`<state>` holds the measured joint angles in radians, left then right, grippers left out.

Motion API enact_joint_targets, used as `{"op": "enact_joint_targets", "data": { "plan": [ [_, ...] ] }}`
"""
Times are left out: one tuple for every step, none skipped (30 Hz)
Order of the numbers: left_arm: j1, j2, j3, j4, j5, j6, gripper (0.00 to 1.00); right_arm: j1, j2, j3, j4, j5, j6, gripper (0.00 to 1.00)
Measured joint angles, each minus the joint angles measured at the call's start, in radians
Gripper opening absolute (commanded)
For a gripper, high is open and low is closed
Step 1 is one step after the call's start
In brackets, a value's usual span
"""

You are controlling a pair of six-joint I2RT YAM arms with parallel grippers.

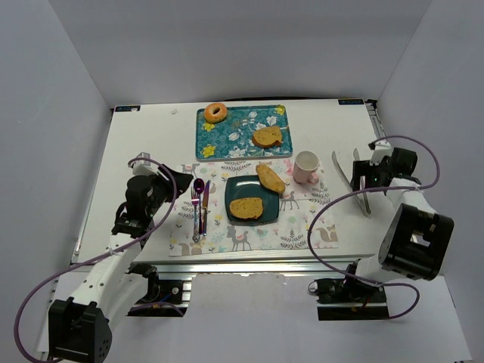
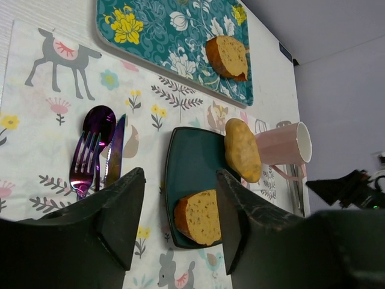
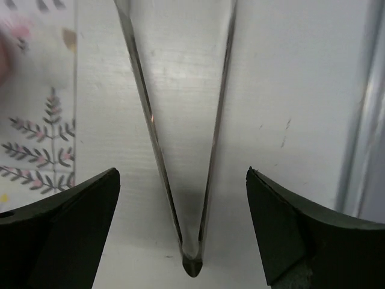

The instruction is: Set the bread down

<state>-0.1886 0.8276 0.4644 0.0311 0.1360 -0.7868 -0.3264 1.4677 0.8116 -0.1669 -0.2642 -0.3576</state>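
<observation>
L gripper [image 2: 178, 180]: jaws wide, nothing btwn them, held over the mat [image 2: 54, 84]. Straight ahead of it, framed by both fingers, sits the plate [image 2: 183, 150]. On the plate, closest to the gripper & nearer its R finger, is a slice [image 2: 198, 218], crumb side up. Further ahead & a bit R lies a roll [image 2: 242, 149], one end on the plate's far R corner, the other sticking out past the rim toward the mug [image 2: 283, 144]. In top view roll & mug are apart. Ahead-L, just beyond the L finger, spoon [image 2: 99, 123], fork [image 2: 84, 159] & knife [image 2: 115, 153] lie side by side on the mat, L of the plate, not touching it. Well ahead, at the mat's far edge, is the tray [image 2: 174, 36]. A 3rd piece, the tray bread [image 2: 228, 56], sits on it at the end ahead-R of the gripper. A donut [image 1: 216, 113] sits at the tray's far L corner, seen in top view only.

R gripper [image 3: 181, 174]: jaws wide, holding nothing, over bare tabletop [image 3: 283, 90], well R of the plate & past the mug. The tongs [image 3: 147, 120] lie flat on the tabletop btwn its fingers, touching neither. Their hinge end is nearest the wrist cam & the 2 arms spread away ahead. Mat edge shows just L of its L finger.
</observation>
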Motion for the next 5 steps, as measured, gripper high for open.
{"op": "enact_joint_targets", "data": {
  "plan": [
    [0.0, 0.001, 0.0, 0.002, 0.005, -0.001, 0.66, 0.005, -0.026, 0.027, -0.029, -0.006, -0.004, 0.89],
    [0.0, 0.004, 0.0, 0.008, 0.011, -0.001, 0.68, 0.011, -0.049, 0.053, -0.042, -0.009, -0.007, 0.9],
    [0.0, 0.009, 0.0, 0.017, 0.02, -0.003, 0.68, 0.022, -0.077, 0.084, -0.052, -0.007, -0.009, 0.89],
    [-0.002, 0.017, 0.002, 0.027, 0.029, -0.003, 0.68, 0.04, -0.106, 0.113, -0.06, -0.003, -0.01, 0.89],
    [-0.006, 0.03, 0.008, 0.031, 0.038, -0.001, 0.68, 0.061, -0.135, 0.14, -0.066, 0.003, -0.011, 0.89]
  ]
}}
